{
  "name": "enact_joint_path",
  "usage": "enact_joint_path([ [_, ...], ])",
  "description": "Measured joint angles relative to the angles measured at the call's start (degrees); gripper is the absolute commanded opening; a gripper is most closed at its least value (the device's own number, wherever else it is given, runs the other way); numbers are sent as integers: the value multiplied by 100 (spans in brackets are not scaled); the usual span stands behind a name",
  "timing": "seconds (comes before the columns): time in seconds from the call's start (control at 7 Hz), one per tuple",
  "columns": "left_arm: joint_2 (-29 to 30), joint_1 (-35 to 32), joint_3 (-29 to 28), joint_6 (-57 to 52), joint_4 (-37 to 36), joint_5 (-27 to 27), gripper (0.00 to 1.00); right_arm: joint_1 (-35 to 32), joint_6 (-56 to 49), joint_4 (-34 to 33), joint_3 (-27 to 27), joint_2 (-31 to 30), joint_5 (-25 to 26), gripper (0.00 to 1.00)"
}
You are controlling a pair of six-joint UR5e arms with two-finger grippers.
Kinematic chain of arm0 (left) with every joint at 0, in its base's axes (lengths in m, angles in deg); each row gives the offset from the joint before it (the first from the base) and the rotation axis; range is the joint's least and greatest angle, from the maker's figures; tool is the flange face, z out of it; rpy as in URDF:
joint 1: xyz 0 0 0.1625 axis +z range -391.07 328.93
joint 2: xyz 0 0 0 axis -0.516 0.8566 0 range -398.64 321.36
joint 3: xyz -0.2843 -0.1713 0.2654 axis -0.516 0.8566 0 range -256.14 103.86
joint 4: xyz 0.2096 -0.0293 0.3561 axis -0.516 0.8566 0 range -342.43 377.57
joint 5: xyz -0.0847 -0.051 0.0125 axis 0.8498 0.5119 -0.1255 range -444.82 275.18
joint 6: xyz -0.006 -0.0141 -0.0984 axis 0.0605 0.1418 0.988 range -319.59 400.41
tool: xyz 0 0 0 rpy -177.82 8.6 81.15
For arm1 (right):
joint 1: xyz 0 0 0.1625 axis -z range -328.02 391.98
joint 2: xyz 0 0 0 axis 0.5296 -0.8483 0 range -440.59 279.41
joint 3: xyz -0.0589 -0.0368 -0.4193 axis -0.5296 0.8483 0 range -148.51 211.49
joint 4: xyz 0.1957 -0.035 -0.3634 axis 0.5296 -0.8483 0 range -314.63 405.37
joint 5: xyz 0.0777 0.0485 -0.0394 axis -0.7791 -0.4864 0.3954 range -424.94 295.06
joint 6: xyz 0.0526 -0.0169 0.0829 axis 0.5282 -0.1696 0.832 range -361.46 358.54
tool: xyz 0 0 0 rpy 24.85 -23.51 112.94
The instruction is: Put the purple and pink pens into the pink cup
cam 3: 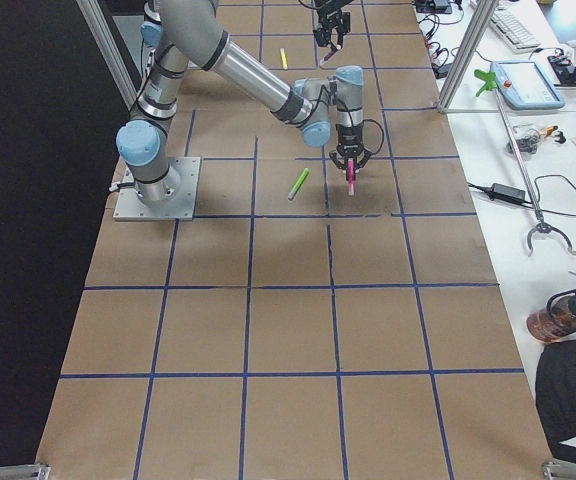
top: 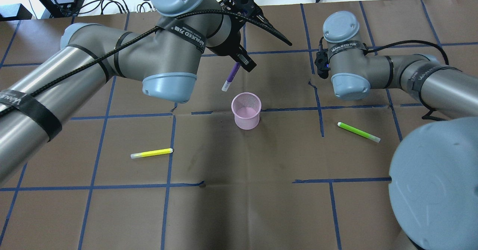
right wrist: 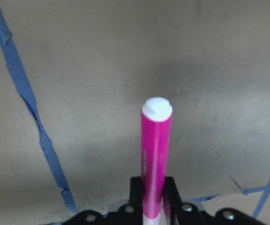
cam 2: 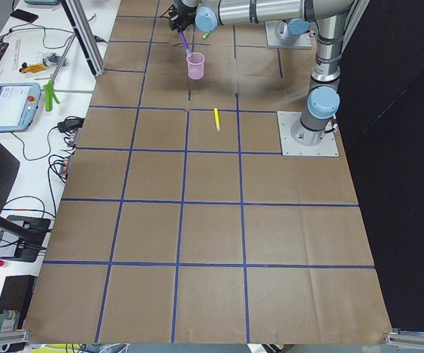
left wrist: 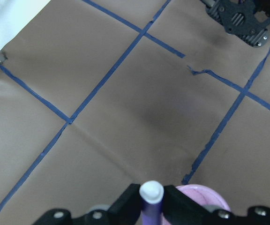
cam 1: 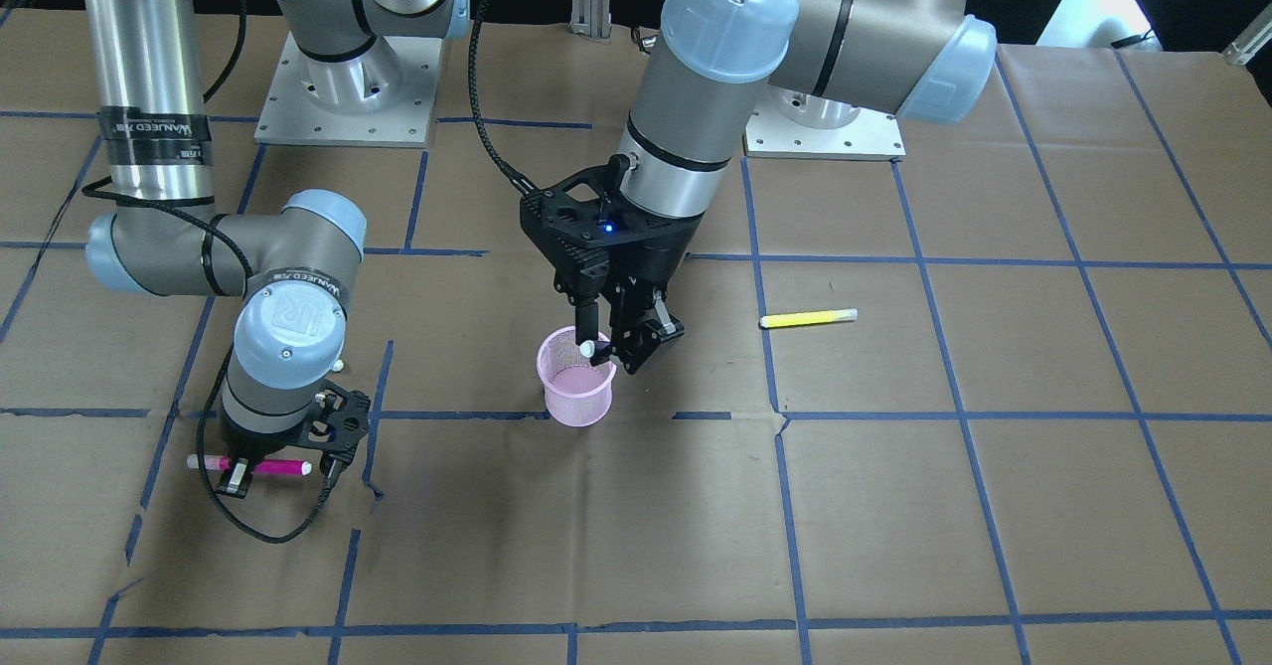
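Cup, pink wire mesh, round, tapered, upright on brown-paper counter gridded with blue tape. Purple pen, smooth cylinder, white tip downward, tilted at the cup's 11 o'clock in overhead view, clamped in left claw. Pink pen, glossy, white-ended, horizontal near counter, pinched in right claw, well apart at the cup's 8 o'clock, front-facing view.

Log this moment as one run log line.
left gripper shut on purple pen by cup rim | right gripper shut on pink pen, apart from cup | cup empty
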Motion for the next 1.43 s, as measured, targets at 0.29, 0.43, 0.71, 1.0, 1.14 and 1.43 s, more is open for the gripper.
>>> enact_joint_path([
  [0.29,101,-38,456,196,-875,216,0,54,-42,154,15,-526,-461,0],
  [0.43,181,-96,614,233,-1189,253,0,97,-36,373,26,-781,-737,0],
  [0.71,260,-297,731,245,-1398,238,1,161,-38,1118,129,-1193,-1209,0],
  [1.0,369,-346,751,237,-1460,216,54,177,-41,2295,662,-1511,-1403,0],
  [1.14,453,-349,744,230,-1477,193,86,179,-39,2956,1035,-1579,-1495,0],
  [1.43,516,-349,729,201,-1468,-136,96,170,42,3987,1559,-1622,-1830,0],
])
